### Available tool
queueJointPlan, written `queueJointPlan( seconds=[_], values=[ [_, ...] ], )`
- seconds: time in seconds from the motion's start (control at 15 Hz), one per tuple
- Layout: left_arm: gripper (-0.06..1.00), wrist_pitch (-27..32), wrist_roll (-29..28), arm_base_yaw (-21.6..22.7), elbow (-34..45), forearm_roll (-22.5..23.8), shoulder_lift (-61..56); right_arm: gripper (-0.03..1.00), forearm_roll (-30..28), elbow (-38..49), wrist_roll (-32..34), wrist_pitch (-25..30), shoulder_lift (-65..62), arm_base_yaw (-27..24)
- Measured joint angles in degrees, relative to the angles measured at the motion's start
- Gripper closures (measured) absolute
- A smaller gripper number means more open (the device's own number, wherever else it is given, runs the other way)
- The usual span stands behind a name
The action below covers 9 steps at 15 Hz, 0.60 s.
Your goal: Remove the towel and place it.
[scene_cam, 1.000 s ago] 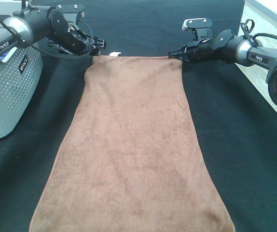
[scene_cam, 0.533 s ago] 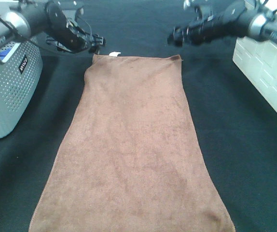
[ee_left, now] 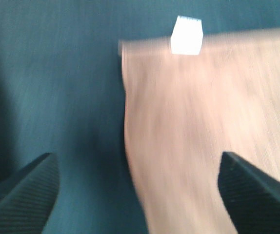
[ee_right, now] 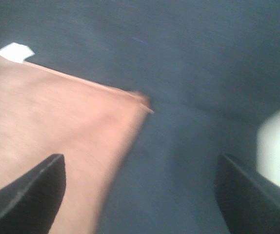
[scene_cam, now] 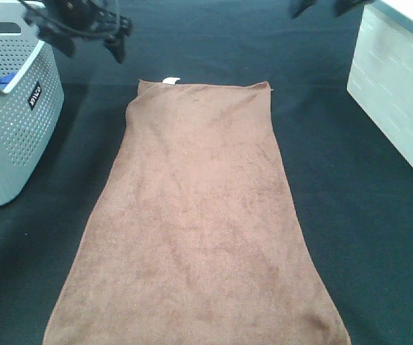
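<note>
1. The towel lies flat on the black counter cloth, spread out long. One short edge is toward the far side of the counter, and the other runs out of the picture at the near edge.
2. A small white tag sits on the far short edge of the towel, close to the far left corner.
3. The left gripper is in the air over the far left part of the counter, above and beyond the far left corner of the towel. Its jaws stand wide apart, they hold nothing and touch nothing.
4. In the left wrist view the two dark fingers are far from each other, and the towel corner with the tag is seen below them, blurred.
5. The right gripper is only partly seen at the far edge of the high view, well apart from the towel. In the right wrist view its fingers are spread wide with nothing between them. The far right corner of the towel lies below on the cloth.
6. A grey perforated basket stands at the left edge of the counter, and a white bin stands at the right edge. Both are apart from the towel.
</note>
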Motion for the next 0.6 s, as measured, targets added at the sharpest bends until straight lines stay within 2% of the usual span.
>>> queueJointPlan(
  seconds=[0.13, 0.2, 0.27, 0.47, 0.6],
  values=[
    [0.10, 0.40, 0.00, 2.46, 0.00, 0.97, -3.38, 0.17, -3.32, 0.00, 1.89, 6.13, -3.61, -0.34],
    [0.10, 0.46, 0.00, 3.32, 0.00, 0.57, -4.35, 0.17, -3.21, 0.00, 2.12, 7.39, -4.47, -0.69],
    [0.10, 0.52, 0.00, 5.67, 0.00, -1.20, -6.53, 0.17, -0.74, 0.00, 2.58, 10.03, -6.30, -2.41],
    [0.10, 0.52, 0.29, 7.91, 1.78, -1.60, -9.74, 0.17, 3.50, 0.00, 3.15, 10.71, -8.48, -6.53],
    [0.10, 0.52, 1.20, 10.14, 7.79, -1.72, -14.84, 0.17, 3.67, 0.23, 4.64, 10.83, -10.49, -7.39]
  ],
)
